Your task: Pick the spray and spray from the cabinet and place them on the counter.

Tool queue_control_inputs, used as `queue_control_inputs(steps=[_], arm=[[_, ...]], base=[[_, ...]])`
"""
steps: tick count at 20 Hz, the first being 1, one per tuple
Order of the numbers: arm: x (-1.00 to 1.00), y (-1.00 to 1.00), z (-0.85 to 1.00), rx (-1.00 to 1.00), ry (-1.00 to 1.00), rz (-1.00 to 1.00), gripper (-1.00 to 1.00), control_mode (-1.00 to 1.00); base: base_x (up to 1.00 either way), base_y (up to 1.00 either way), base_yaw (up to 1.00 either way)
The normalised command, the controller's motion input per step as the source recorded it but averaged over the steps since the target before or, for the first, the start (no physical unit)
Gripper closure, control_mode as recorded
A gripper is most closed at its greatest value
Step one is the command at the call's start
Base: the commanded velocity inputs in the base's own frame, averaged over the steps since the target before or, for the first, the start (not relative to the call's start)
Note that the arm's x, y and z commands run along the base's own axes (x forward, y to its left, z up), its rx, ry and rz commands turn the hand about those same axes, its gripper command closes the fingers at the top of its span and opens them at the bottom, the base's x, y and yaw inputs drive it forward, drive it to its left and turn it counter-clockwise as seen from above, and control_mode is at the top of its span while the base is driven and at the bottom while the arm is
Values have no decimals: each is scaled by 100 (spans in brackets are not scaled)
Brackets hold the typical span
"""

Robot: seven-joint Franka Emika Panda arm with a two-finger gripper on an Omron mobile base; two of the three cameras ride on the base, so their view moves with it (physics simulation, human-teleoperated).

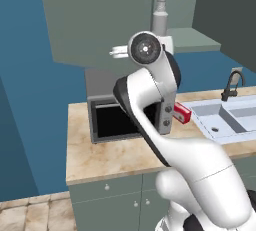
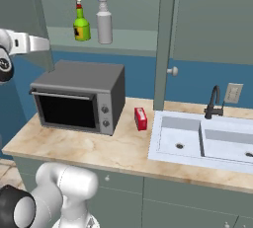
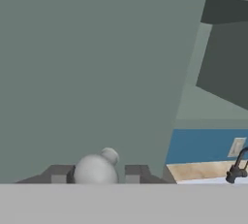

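So far: neither spray is sitting on the counter (image 2: 94, 148) yet.
Sprays: grey-white spray (image 2: 104, 19) and green spray (image 2: 81, 23) are standing on the cabinet (image 2: 133, 42) shelf's left end.
Gripper (image 3: 99, 173): jaws are straddling a door knob (image 3: 95, 167), slightly apart.

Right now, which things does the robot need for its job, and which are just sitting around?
For the job:
- grey-white spray bottle
- green spray bottle
- cabinet they stand in
- counter
- hand, fingers either side of a door knob

Just sitting around:
- toaster oven
- red box
- sink
- tap
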Motion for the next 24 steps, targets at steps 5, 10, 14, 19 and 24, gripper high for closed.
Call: queue_control_inputs(steps=[5, 10, 14, 19, 24], arm=[[-63, 12, 0, 0, 3, -1, 100, -100], [-62, 14, 0, 0, 3, -1, 100, -100], [-59, 16, 0, 0, 4, 0, 100, -100], [-51, 19, 0, -1, 4, 0, 100, -100], [-39, 22, 0, -3, 5, -1, 100, -100]], base=[[0, 0, 0], [0, 0, 0], [0, 0, 0], [0, 0, 0], [0, 0, 0]])
